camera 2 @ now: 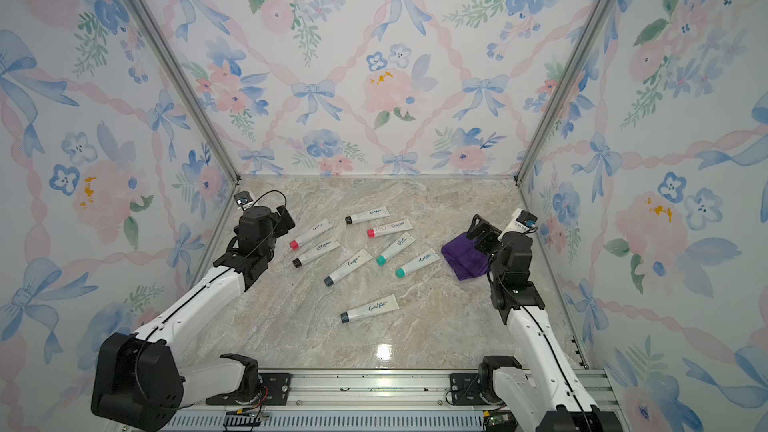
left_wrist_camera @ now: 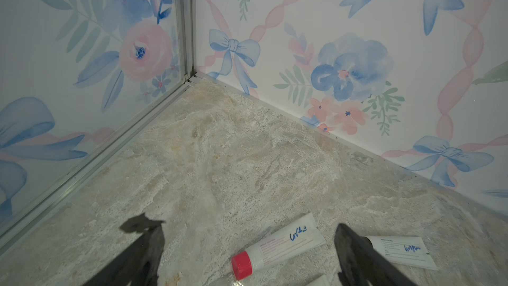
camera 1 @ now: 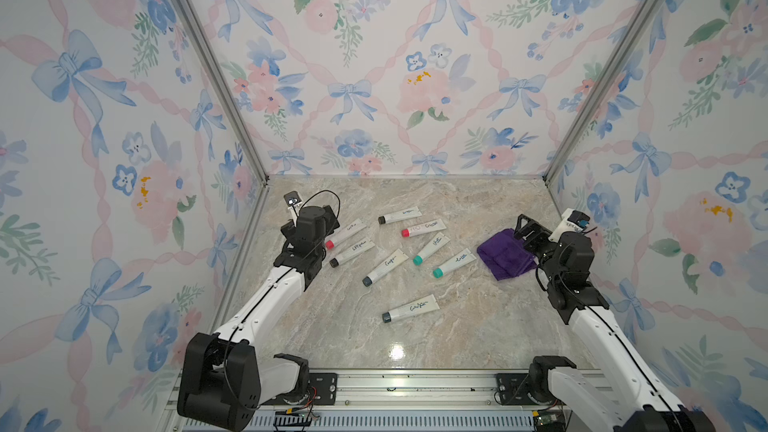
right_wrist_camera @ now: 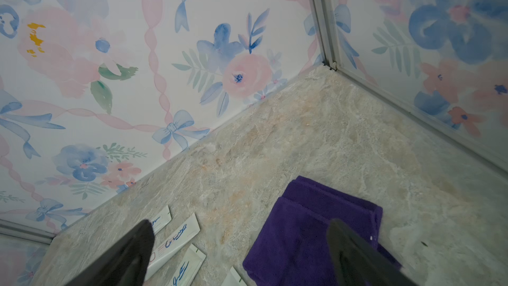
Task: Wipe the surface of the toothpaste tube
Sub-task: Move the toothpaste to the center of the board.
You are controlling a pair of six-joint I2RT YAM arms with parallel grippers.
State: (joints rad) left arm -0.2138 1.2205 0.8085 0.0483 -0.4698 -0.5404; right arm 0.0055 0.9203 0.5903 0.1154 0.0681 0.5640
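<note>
**Left arm (camera 1: pixel 274 292).** I am reaching it from the near-left base out over the left side of the marble-patterned bench (camera 1: pixel 457 326). The wrist is bending down toward the far-left corner. My left jaws are standing spread wide and pinching nothing. In the left wrist view the red-capped toothpaste tube (left_wrist_camera: pixel 277 246) is lying on the bench below the gap between them, untouched.

**Right arm (camera 1: pixel 598 326).** I am stretching it along the right wall, with the wrist tilting down over the folded purple cloth (camera 1: pixel 505 255). My right jaws are also spread and gripping nothing. One of them is hanging over the cloth's edge, and it is not touching the fabric.

**Task item.** The red-capped toothpaste tube is lying flat at the left end of a group of eight tubes in mid-bench, just beside my left wrist. Its long axis is running diagonally, with the cap pointing near-left and the crimped end far-right.

**Surroundings.**
- A black-capped tube (camera 1: pixel 352 252) is lying close alongside the red-capped toothpaste tube on its near side, roughly parallel.
- A far black-capped tube (camera 1: pixel 400 215) and a second red-capped tube (camera 1: pixel 424 227) are lying more nearly across the bench, caps leftward.
- Two teal-capped tubes (camera 1: pixel 432 249) are slanting the same way. The one to the right is lying near the cloth but apart from it.
- A grey-capped tube (camera 1: pixel 385 267) is lying in the middle of the group.
- A front grey-capped tube (camera 1: pixel 410 308) is lying alone toward the near edge.
- Floral-papered walls (camera 1: pixel 374 76) are closing in three sides of the bench.
</note>
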